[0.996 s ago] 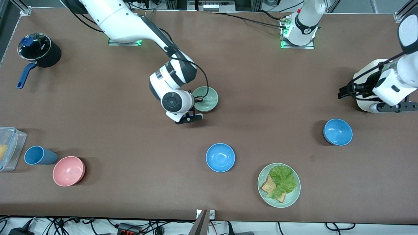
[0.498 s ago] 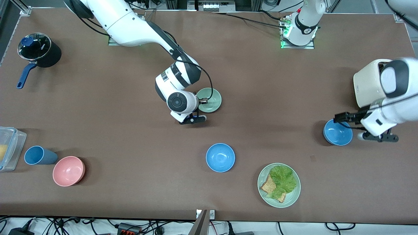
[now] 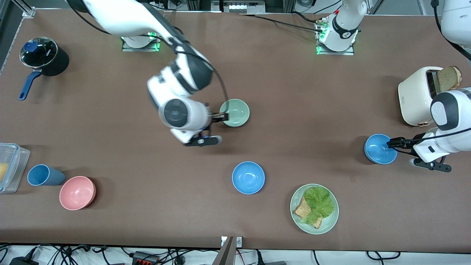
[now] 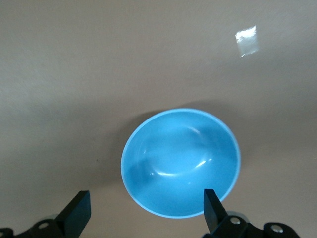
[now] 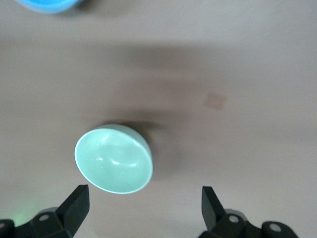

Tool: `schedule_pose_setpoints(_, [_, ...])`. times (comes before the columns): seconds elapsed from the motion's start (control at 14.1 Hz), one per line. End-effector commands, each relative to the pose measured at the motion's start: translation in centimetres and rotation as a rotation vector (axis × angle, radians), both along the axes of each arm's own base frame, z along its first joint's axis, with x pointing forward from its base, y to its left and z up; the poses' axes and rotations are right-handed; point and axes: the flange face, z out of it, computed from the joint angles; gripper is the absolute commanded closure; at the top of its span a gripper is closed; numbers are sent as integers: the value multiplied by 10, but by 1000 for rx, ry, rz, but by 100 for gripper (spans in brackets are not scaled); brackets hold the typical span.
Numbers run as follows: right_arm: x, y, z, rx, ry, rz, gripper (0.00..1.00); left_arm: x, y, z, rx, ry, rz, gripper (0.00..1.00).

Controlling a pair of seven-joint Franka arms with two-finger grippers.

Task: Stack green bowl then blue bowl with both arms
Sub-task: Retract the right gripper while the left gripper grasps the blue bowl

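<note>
The green bowl (image 3: 235, 112) (image 5: 114, 158) stands upright mid-table. My right gripper (image 3: 220, 119) (image 5: 143, 213) hangs open over the table beside the bowl's rim, on the right arm's side, holding nothing. One blue bowl (image 3: 381, 148) (image 4: 181, 161) sits toward the left arm's end of the table. My left gripper (image 3: 394, 143) (image 4: 143, 213) is open well above that bowl, its fingers (image 4: 77, 210) spread wider than the bowl's near edge and not touching it. A second blue bowl (image 3: 248, 177) lies nearer the front camera than the green bowl.
A white toaster (image 3: 419, 95) with a bread slice (image 3: 449, 78) stands by the left arm. A pale-green plate (image 3: 294, 217) of lettuce and bread is near the front edge. A pot (image 3: 44, 57), blue cup (image 3: 44, 175), pink bowl (image 3: 77, 192) and clear container (image 3: 9, 165) are at the right arm's end.
My right gripper opened, let go of the green bowl and rose away from it. My left gripper travelled from beside the toaster down toward the blue bowl.
</note>
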Motion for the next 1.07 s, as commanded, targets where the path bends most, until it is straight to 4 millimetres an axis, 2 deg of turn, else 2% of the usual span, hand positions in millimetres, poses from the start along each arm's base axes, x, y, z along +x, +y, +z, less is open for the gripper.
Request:
schedule_pose_setpoints(0.0, [33, -77, 47, -41, -62, -87, 0, 18, 25, -12, -3, -16, -37, 0])
schedule_pose_setpoints(0.14, [52, -133, 70, -101, -125, -138, 0, 21, 26, -22, -5, -11, -69, 0])
schedule_pose_setpoints(0.28, [62, -175, 92, -107, -155, -199, 0, 22, 27, -26, -7, -8, -70, 0])
schedule_pose_setpoints(0.36, [63, -192, 104, -112, -162, -220, 0, 23, 27, -32, -6, -12, -73, 0])
schedule_pose_setpoints(0.43, [64, -208, 108, -118, -151, -240, 0, 23, 27, -34, -5, -18, -75, 1])
schedule_pose_setpoints(0.64, [69, -246, 122, -122, -163, -297, 0, 21, 26, -42, -16, -7, -90, 15])
schedule_pose_setpoints(0.71, [70, -257, 127, -121, -175, -291, 0, 19, 27, -48, -21, 1, -87, 19])
schedule_pose_setpoints(0.85, [73, -294, 139, -139, -222, -240, 0, 16, 32, -55, -26, 10, -78, 22])
schedule_pose_setpoints(1.0, [67, -325, 156, -136, -257, -174, 0, 12, 31, -61, -32, 25, -77, 24])
